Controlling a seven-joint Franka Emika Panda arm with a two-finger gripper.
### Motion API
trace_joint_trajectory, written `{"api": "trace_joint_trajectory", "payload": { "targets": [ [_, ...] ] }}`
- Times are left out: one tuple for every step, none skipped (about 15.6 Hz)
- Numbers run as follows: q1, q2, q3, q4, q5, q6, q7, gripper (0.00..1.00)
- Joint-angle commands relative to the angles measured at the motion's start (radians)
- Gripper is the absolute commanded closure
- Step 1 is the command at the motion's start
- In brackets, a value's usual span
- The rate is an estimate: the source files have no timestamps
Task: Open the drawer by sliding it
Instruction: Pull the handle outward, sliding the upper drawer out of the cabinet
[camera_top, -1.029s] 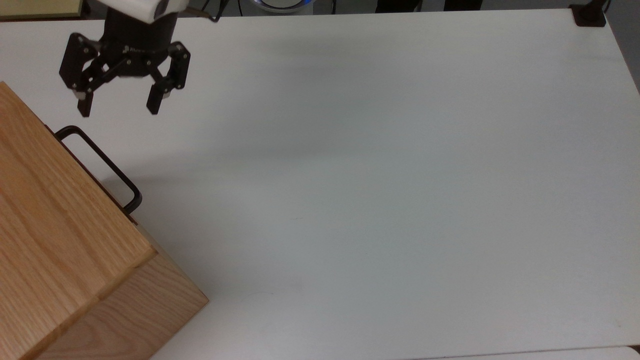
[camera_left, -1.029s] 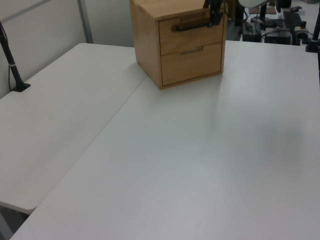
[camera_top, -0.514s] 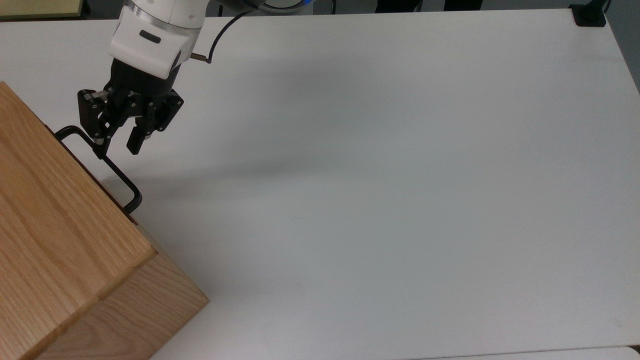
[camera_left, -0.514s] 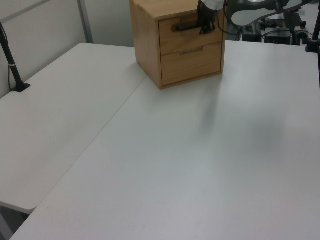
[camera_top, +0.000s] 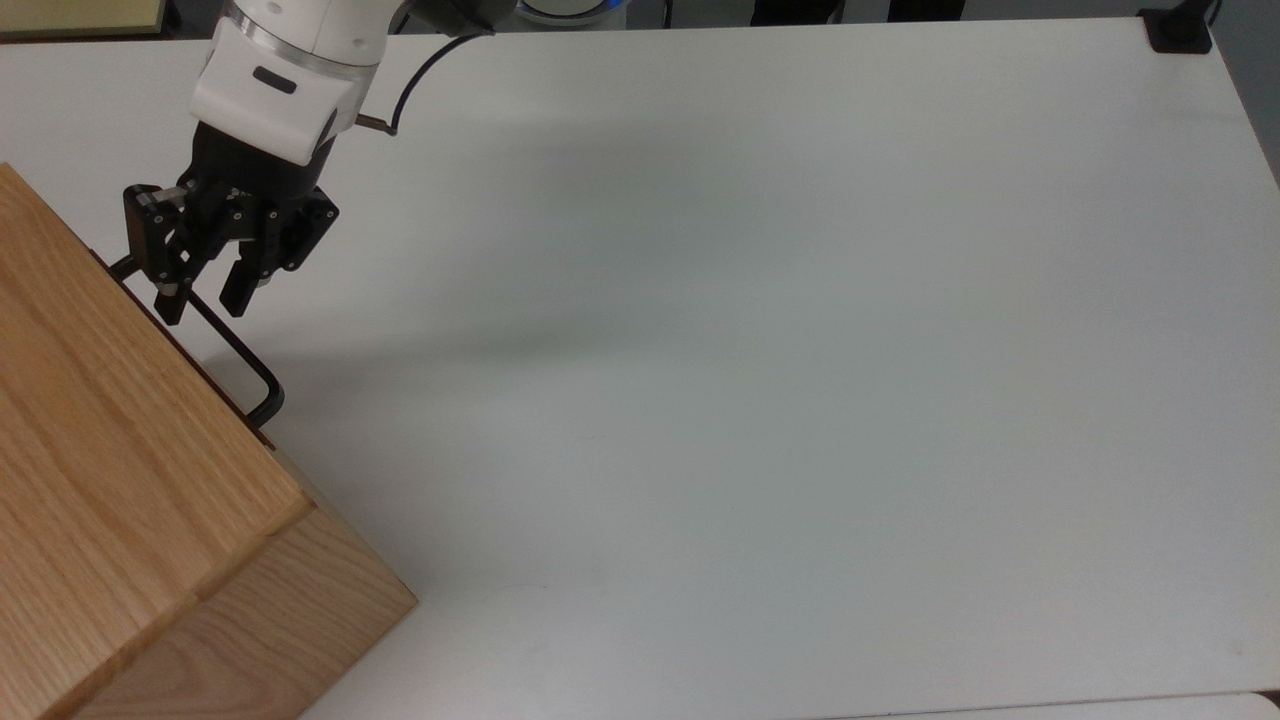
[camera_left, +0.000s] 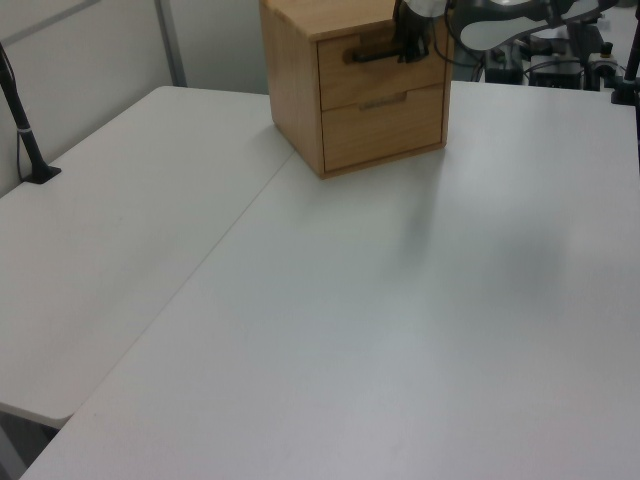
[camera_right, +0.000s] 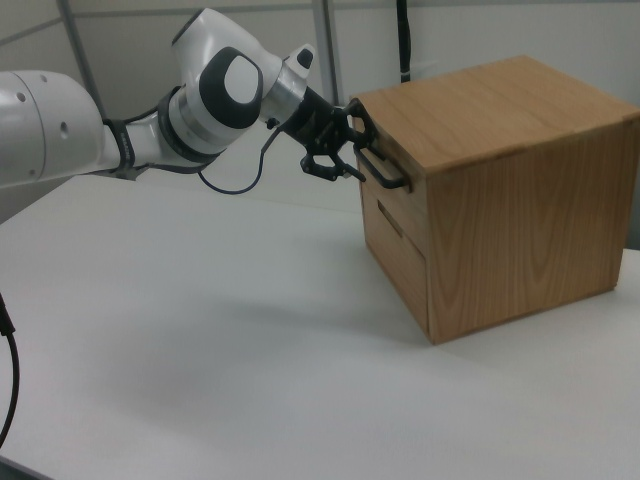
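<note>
Top view: tool (camera_top: 203, 302) half open, fingers straddling the black handle (camera_top: 240, 350) of the drawer (camera_left: 380, 65), bar between them, not clamped. Drawer shut in cabinet (camera_top: 120, 480). Since half a second ago, tool shifted toward the cabinet.

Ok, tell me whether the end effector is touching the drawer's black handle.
Cannot tell. In the top view the end effector has a finger on each side of the handle, still open, but no view shows contact or a gap plainly.
</note>
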Motion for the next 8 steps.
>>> {"api": "trace_joint_trajectory", "payload": {
  "targets": [
    [0.004,0.015,0.006,0.013,-0.068,0.018,-0.012,0.66],
    [0.006,0.017,0.006,0.013,-0.08,0.018,-0.012,0.7],
    [0.006,0.017,0.007,0.013,-0.083,0.018,-0.011,0.75],
    [0.006,0.017,0.006,0.013,-0.083,0.018,-0.012,0.77],
    [0.006,0.017,0.007,0.013,-0.085,0.018,-0.012,0.83],
    [0.006,0.017,0.007,0.013,-0.093,0.018,-0.012,0.88],
    [0.006,0.017,0.007,0.013,-0.097,0.018,-0.011,0.92],
    [0.008,0.017,0.007,0.013,-0.097,0.017,-0.011,0.93]
  ]
}}
